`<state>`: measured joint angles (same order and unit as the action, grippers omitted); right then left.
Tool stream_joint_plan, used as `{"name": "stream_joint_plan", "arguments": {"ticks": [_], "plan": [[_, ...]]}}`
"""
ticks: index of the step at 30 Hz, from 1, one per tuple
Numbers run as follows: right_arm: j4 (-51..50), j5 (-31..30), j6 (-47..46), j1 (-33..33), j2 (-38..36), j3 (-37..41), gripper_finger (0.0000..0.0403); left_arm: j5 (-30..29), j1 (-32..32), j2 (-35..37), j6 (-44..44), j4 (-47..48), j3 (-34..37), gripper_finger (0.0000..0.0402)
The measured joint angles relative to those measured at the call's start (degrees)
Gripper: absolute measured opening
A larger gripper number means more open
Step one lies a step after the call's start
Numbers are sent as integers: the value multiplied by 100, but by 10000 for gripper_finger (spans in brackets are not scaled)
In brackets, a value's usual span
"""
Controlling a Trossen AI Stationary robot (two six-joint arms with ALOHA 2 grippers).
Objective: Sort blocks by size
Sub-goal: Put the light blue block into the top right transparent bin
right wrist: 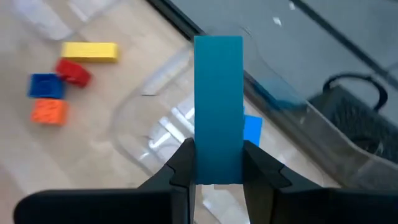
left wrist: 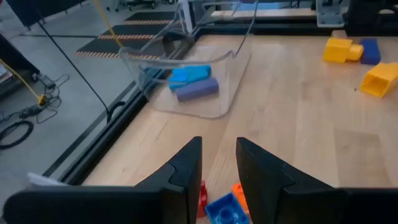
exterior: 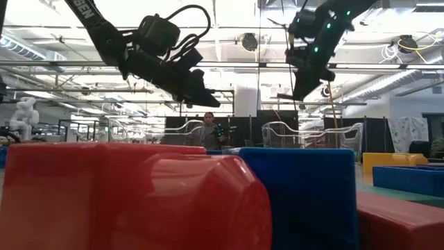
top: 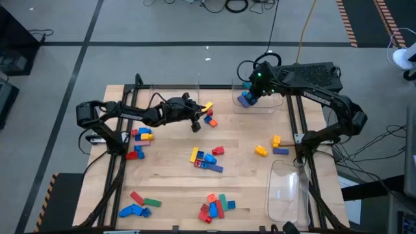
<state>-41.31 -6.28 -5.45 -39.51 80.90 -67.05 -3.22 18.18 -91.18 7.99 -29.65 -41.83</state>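
My right gripper is shut on a long teal-blue block above a clear tray at the table's far edge. The tray holds a blue block and a purple block. My left gripper is open and empty. It hovers over a small cluster of red, blue, orange and yellow blocks at the far middle of the table. Its fingers show in the left wrist view above that cluster's blue block. Other blocks lie flat in loose groups across the table. My right gripper pinches the teal-blue block's end between its two fingers, on the block's two long sides. The block sticks out forward past the fingertips, along the fingers. It is lifted clear, above the tray.
Block groups lie at the left, the middle, the right and the near edge. A second clear tray lies at the near right. In the low view, big red and blue blocks stand close to the camera.
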Motion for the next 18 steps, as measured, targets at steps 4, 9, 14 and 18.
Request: {"name": "stream_joint_plan", "arguments": {"ticks": [4,9,14,18], "plan": [[29,24,-207,-184,414,0,71,6,-26,0,34,7,-98,102],[40,66,-319,-303,851,-2,72,4,-21,-52,139,10,-108,102],[62,403,-442,-427,1221,-2,81,4,-21,-322,137,6,-129,102],[59,494,-442,-442,1456,-2,105,2,-21,-673,139,37,-281,102]]}}
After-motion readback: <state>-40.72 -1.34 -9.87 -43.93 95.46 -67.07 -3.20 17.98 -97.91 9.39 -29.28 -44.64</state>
